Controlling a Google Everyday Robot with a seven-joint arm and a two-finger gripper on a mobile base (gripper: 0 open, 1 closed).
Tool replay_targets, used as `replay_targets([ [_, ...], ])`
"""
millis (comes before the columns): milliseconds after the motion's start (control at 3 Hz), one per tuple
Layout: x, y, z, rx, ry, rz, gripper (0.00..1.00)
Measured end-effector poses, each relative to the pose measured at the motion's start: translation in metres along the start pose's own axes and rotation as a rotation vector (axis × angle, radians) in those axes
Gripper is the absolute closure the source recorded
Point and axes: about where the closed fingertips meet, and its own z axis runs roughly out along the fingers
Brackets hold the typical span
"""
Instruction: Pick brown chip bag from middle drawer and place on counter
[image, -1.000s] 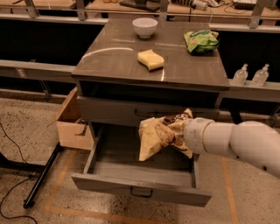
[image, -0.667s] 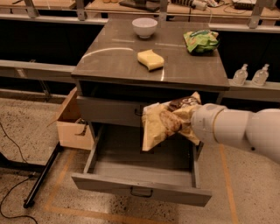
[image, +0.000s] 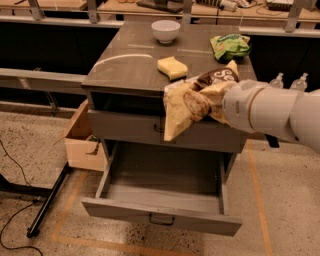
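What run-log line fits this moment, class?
hand: above open middle drawer, at counter edge | brown chip bag: held aloft | counter: bag not placed

Gripper at arm end, by front edge of counter, clasping bag, mostly hidden by its crumpled foil; bag lettering partly folded away. Arm cut off by right edge. Bag covers stretch of counter edge. Bottles half behind arm

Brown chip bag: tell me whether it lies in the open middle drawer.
No: the brown chip bag hangs in the gripper at the front edge of the counter, above the open middle drawer.
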Motion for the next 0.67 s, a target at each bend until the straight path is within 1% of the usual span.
replay_targets([
  [333,0.028,-0.044,0.018,0.054,0.034,-0.035,1.0],
  [667,0.05,-0.082,0.045,0.089,0.05,-0.054,1.0],
])
